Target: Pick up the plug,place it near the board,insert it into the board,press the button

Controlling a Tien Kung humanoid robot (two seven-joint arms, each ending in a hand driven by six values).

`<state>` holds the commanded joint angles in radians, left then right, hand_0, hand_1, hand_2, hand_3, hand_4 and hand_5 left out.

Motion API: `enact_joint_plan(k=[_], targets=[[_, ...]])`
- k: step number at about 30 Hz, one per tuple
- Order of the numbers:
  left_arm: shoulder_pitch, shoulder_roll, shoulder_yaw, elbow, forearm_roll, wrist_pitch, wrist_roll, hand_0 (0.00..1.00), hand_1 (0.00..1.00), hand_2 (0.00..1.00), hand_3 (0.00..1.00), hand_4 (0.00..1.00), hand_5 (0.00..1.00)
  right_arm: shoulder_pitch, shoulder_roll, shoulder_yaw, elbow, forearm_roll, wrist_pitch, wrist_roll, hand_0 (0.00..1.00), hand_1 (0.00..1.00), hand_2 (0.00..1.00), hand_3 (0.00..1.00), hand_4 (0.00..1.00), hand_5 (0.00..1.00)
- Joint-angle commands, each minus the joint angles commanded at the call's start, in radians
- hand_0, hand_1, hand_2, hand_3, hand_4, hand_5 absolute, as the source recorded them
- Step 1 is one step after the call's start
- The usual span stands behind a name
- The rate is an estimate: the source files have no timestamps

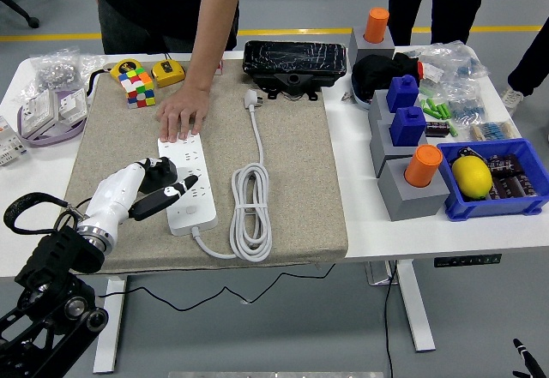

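A white power strip [196, 191] lies on the beige mat [111, 147], long side running away from me. My left hand [159, 186] comes in from the lower left, shut on a black plug [163, 169]. It holds the plug at the strip's left edge, about halfway along. One black-tipped finger [176, 193] lies across the strip's sockets. A person's hand [182, 114] presses flat on the strip's far end. I cannot see the plug's pins.
The strip's white cord is coiled [252, 213] to its right, ending in a white plug [251, 98]. A Rubik's cube [137, 85], a black case [295, 59], grey blocks [412, 181] and a blue bin [489, 181] stand around.
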<state>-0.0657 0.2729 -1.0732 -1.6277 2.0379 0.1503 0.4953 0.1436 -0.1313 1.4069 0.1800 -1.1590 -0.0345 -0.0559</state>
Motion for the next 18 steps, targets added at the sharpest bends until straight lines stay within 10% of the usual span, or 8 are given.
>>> enact_joint_plan(k=[18], targets=[[-0.05,0.032,0.038,0.004,0.009,-0.019,0.009,0.901,0.874,0.83,0.8,0.998,0.998,0.003,-0.004,0.0,0.0,0.001,0.0,0.0,0.816,0.76,0.744,0.784,0.998,0.998]])
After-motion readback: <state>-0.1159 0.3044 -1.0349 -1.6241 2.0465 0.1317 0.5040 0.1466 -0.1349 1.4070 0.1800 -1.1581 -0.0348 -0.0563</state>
